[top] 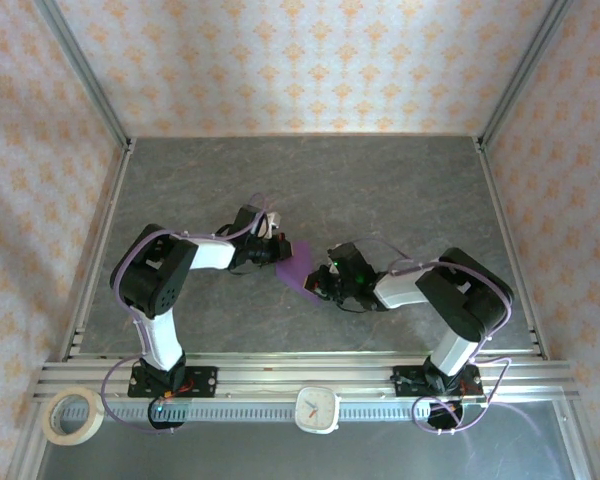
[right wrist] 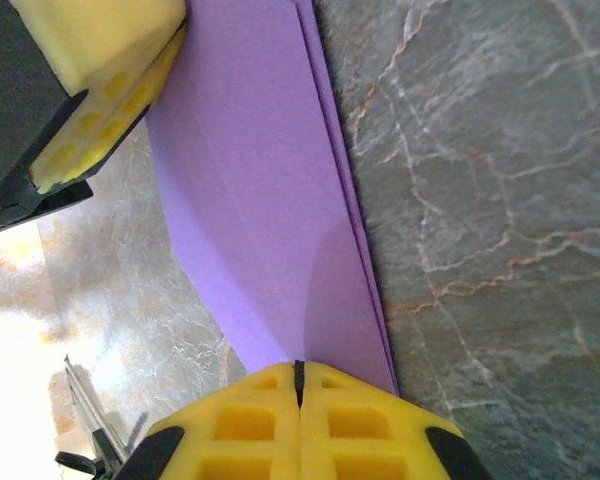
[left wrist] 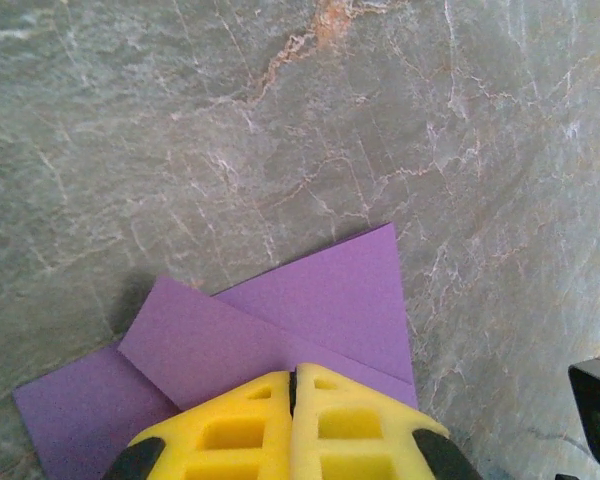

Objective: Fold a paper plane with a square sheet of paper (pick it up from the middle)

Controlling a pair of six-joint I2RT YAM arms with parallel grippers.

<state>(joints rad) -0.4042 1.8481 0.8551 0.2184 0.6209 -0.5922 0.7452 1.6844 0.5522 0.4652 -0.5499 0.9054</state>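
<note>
We are resting the clenched left gripper (left wrist: 292, 378) and the clenched right gripper (right wrist: 299, 370) on opposite ends of the partly folded purple paper (left wrist: 320, 295), which is lying flat on the table (left wrist: 180, 120) between them. We are risking a skewed crease or a tear if one tip is dragging the thin sheet while the other is pinning it

Lab test cell, aluminium frame (top: 84, 70), wallpapered walls (top: 300, 60)

White links and black joint blocks make each arm (top: 158, 285); lilac cables (top: 450, 261) loop alongside; yellow fingers (left wrist: 245, 435) carry square pockets.
</note>
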